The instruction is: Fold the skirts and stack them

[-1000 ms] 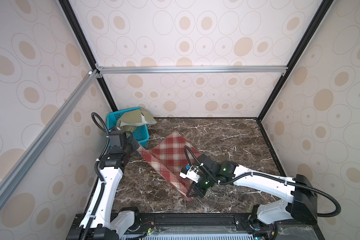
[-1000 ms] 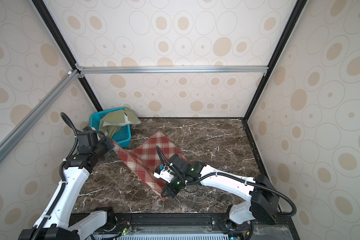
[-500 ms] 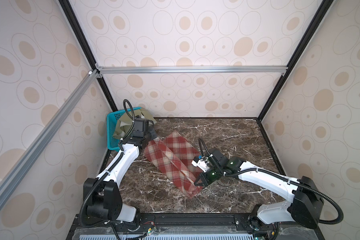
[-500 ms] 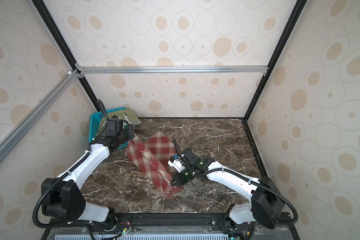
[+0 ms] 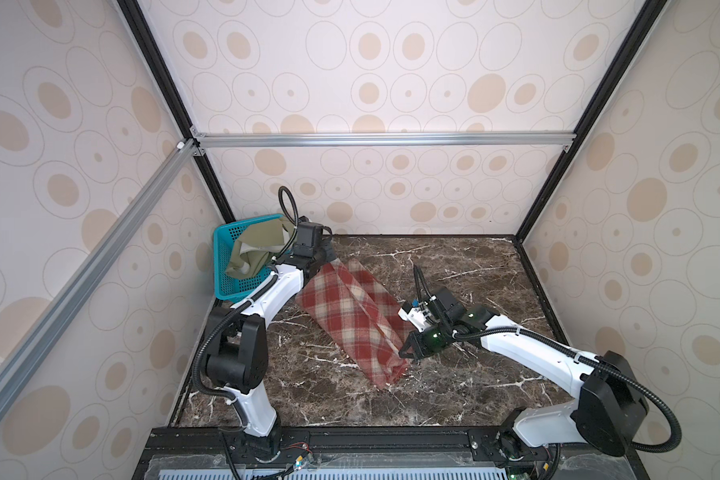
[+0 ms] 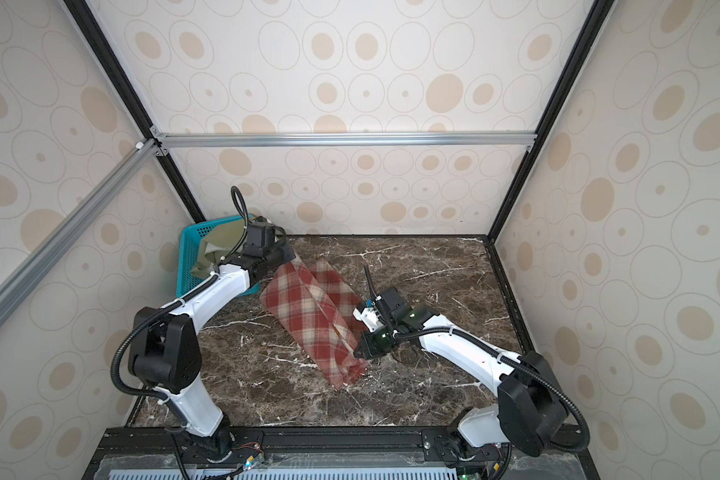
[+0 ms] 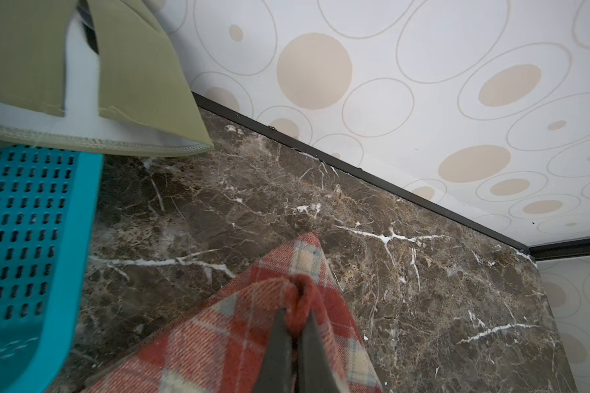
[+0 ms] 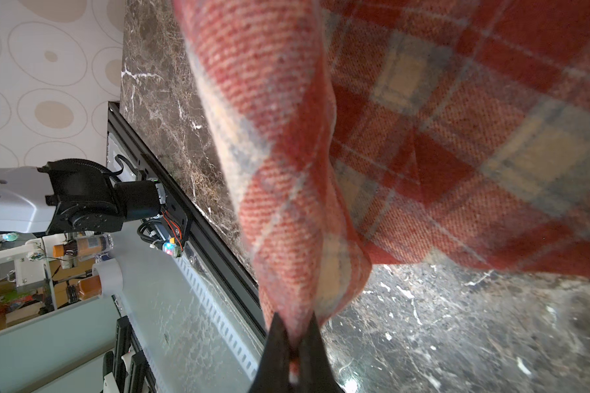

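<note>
Two skirts, one basket, two end effectors, all on a dark marbled tabletop (image 5: 454,270).

Item 1: plaid skirt (image 5: 350,320), thick, red and cream. Lies folded lengthwise into a long band, slanting from just beside the basket toward the front middle of the tabletop. Rests on the stone at its near end. Rises in a soft ridge along the upper layer between the two held points.

Item 2: olive skirt (image 5: 258,249), plain, with paler lining exposed. Sits crumpled in the basket (image 5: 225,270) and spills over the rim on the side toward the plaid skirt. Touched by neither end effector.

Item 3: basket, teal perforated plastic. Stands in the back left corner of the tabletop.

Item 4: left end effector (image 7: 295,320). Fingers pressed together on the far corner of the plaid skirt, cloth bunched between them, close to the basket.

Item 5: right end effector (image 8: 295,328). Pinches a fold on the right edge of the plaid skirt toward its near end, with cloth draping away from the tips. Hangs low over the tabletop.
</note>
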You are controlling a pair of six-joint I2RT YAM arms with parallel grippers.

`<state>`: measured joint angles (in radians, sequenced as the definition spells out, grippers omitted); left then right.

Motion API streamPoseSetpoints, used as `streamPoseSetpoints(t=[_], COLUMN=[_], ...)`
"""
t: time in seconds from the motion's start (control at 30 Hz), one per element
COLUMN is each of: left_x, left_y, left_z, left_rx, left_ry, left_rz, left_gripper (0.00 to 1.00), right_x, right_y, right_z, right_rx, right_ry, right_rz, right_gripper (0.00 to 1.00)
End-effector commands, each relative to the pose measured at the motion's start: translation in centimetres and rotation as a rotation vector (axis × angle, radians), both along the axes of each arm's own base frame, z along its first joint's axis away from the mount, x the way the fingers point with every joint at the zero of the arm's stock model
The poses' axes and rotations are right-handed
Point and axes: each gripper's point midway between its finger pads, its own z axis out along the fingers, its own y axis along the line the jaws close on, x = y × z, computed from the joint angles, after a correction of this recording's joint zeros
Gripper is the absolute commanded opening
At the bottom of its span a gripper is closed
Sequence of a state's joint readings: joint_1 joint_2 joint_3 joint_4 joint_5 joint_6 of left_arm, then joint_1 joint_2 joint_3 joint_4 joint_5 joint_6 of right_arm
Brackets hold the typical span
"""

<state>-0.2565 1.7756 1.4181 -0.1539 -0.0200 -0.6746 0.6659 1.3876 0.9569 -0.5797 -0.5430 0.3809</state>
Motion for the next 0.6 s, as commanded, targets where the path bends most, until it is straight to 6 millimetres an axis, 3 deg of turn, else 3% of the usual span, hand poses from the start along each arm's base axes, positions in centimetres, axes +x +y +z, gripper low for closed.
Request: streamPoseSetpoints(t=[0.0,0.27,0.57], left_x=[2.4,4.5,5.9], left_y=[-0.6,-2.2,-2.7], left_z=[3.2,0.9,-0.7], left_rx=[-0.024,-0.033,-0.021], left_ry=[-0.1,-0.071,-0.055], left_rz=[0.018,-0.007,0.001], left_gripper=[0.0,0.0,0.0], right_x=[-0.4,0.8,2.2], right_y=[-0.8,-2.1,-3.0], right_z=[-1.0,-1.7,-1.2], right_rx=[-0.038,-0.087,-0.138], right_ry=[0.061,0.103,0.088], right_rz=[-0.017,-0.071,-0.086], right_gripper=[0.0,0.0,0.0])
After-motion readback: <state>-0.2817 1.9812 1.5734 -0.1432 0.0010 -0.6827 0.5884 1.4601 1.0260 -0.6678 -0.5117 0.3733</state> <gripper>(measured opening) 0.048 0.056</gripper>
